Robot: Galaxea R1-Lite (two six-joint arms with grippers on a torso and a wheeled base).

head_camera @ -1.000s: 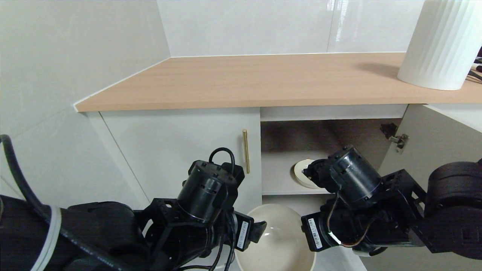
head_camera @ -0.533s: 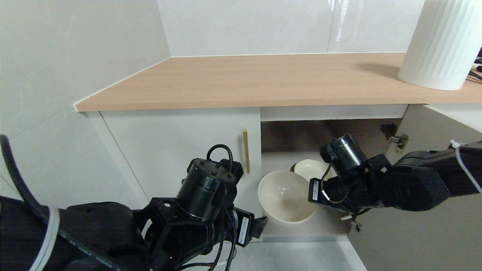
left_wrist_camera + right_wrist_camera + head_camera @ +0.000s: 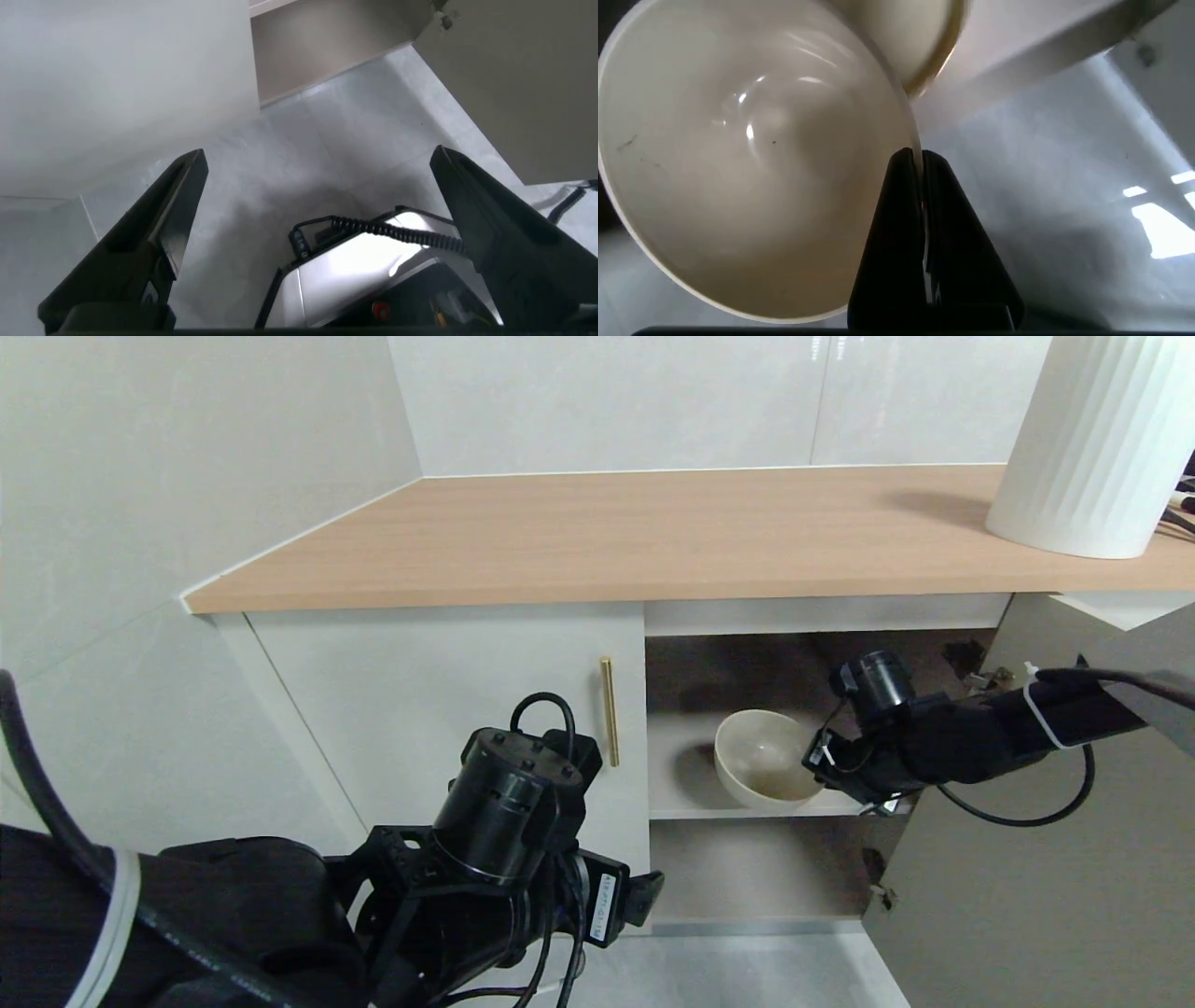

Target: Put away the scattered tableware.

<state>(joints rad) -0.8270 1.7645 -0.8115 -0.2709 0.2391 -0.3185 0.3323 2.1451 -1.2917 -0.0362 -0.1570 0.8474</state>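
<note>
R pincer [image 3: 921, 173] clamps bowl [image 3: 758, 767], prob. over cabinet shelf [image 3: 681, 803]; L pincer [image 3: 318, 159] wide above floor [image 3: 355, 131].

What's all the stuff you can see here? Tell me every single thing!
bowl: one, cream, tilted, at the cupboard shelf
small dish: one, cream, just behind the bowl
ribbed container: one, white, right end of the countertop
countertop: one, light wood, above the cupboard
cupboard: one, pale grey, under the countertop
right door: one, pale grey, swung open
left door: one, pale grey, closed
handle: one, gold, on the left door
shelf: one, pale, inside the cupboard
floor: grey, below
left gripper: one, black, open, above the floor
right gripper: one, black, pinching the bowl's rim
</note>
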